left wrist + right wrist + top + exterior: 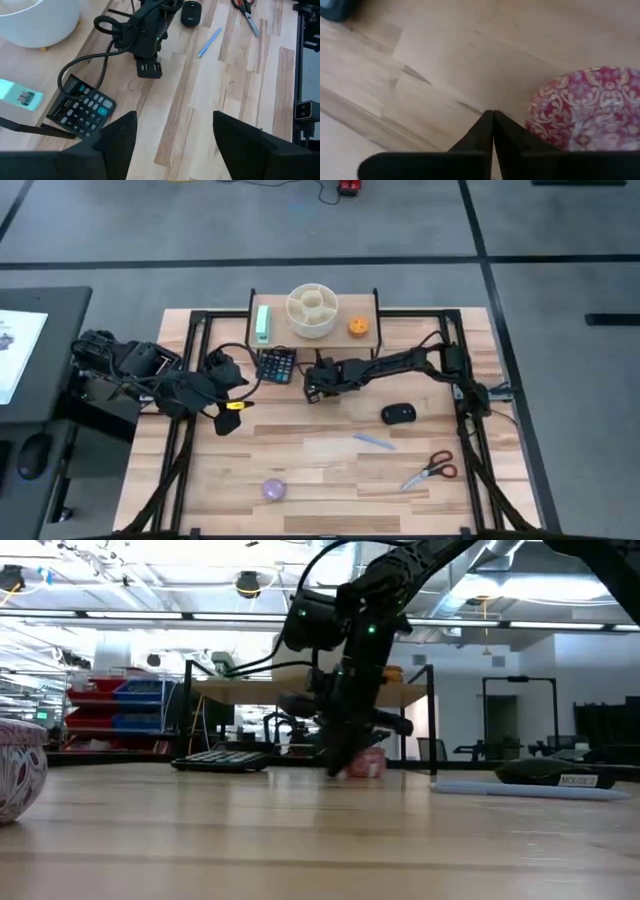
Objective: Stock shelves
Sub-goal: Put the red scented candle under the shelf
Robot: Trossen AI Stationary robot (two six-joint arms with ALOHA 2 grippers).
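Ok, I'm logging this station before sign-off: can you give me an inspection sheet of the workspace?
Surface: light-wood table, nothing spilled.
Job's things: riser shelf at the far edge holds a green box, a white divided bowl and an orange item.
Clutter: calculator, black mouse, blue pen, scissors, purple ball, red patterned object.
Grippers: right gripper shut, low beside the red patterned object; left gripper open, above the table.
Cables: black cable loops by the calculator.
Surroundings: grey floor; storage racks beyond.
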